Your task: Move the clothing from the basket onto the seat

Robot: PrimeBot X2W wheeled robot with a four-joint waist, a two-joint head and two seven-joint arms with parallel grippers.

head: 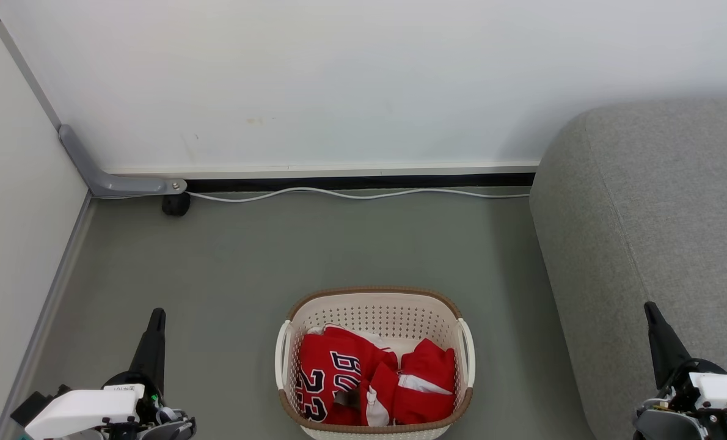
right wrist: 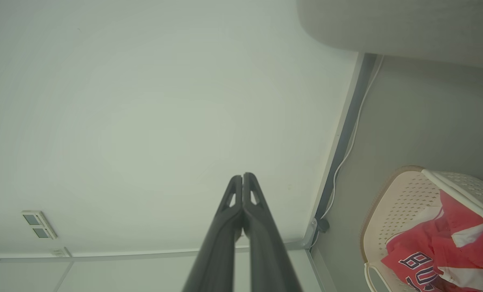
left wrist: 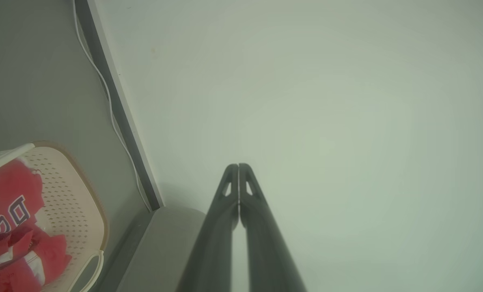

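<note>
Nearest the camera, at the lower left, the left claw (head: 157, 314) is seen with its two dark fingers pressed together and nothing held between them. At the lower right, the right claw (head: 649, 308) is likewise closed and empty, seen against the near part of the light-grey sofa (head: 657, 232). Between the two claws, a cream perforated laundry basket (head: 376, 292) with a brown rim is set on the grey-green floor (head: 235, 263), left of the sofa and apart from it. Two items are contained in it: a red jersey (head: 330, 376) marked "23" on the left, and a red garment with white panels (head: 427, 379) crumpled on the right, touching the jersey. A white cable (head: 351, 194) is laid along the foot of the far wall (head: 339, 79).
</note>
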